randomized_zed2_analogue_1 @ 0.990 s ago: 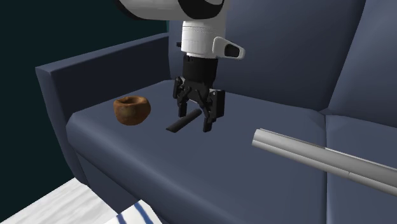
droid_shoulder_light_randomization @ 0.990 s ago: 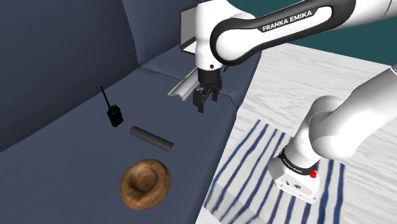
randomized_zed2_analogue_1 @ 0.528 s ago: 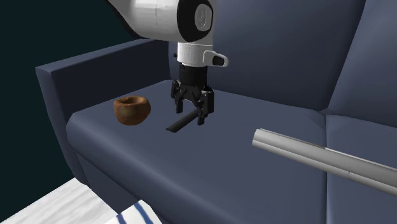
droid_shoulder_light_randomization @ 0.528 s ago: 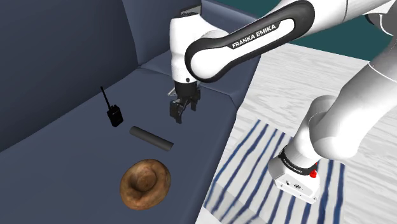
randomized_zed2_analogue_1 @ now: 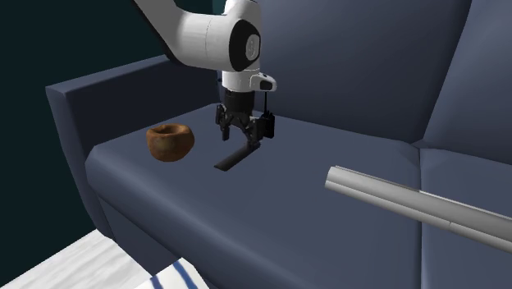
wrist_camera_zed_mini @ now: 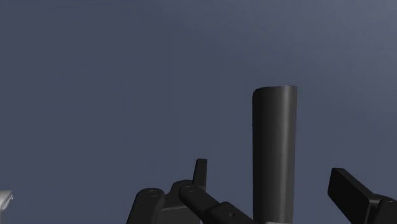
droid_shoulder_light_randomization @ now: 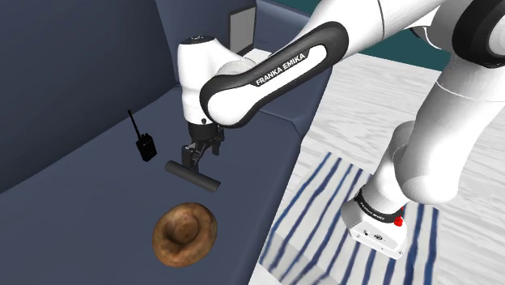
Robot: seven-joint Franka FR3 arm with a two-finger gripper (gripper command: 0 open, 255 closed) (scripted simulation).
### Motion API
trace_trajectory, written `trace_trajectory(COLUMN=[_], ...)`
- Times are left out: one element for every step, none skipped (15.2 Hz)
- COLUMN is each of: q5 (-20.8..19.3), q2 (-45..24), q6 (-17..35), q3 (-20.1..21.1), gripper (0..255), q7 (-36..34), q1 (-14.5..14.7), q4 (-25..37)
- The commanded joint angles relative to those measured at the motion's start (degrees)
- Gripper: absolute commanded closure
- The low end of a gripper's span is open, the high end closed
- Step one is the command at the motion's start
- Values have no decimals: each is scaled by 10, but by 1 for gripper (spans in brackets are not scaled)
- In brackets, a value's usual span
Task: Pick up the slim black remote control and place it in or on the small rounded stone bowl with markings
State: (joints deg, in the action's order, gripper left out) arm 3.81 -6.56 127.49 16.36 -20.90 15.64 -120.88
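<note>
A living room in a home — a navy sofa (randomized_zed2_analogue_1: 246, 222), a blue-striped rug (droid_shoulder_light_randomization: 320, 198), pale floorboards (droid_shoulder_light_randomization: 380, 89).

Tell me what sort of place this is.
Most likely a living room: a dark blue sofa with a remote lying on it, and a blue-striped rug on a pale floor beside it.
</note>
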Motion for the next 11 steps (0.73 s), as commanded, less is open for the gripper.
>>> trace_trajectory(q5=[-13, -15, -16, -18, -19, -21, -22, -24, -26, -26, -26], q2=[-39, -43, -47, -52, -56, -61, -66, -71, -79, -79, -79], q6=[16, 18, 24, 31, 38, 45, 52, 59, 69, 69, 69], q3=[5, 5, 5, 5, 5, 4, 4, 4, 3, 3, 3], gripper=[0, 0, 0, 0, 0, 0, 0, 0, 0, 0, 0], q7=[-10, -12, -12, -13, -14, -16, -17, -18, -20, -20, -20], q1=[10, 11, 12, 13, 14, 15, 15, 16, 17, 17, 18], q4=[31, 35, 32, 30, 28, 25, 23, 21, 18, 18, 18])
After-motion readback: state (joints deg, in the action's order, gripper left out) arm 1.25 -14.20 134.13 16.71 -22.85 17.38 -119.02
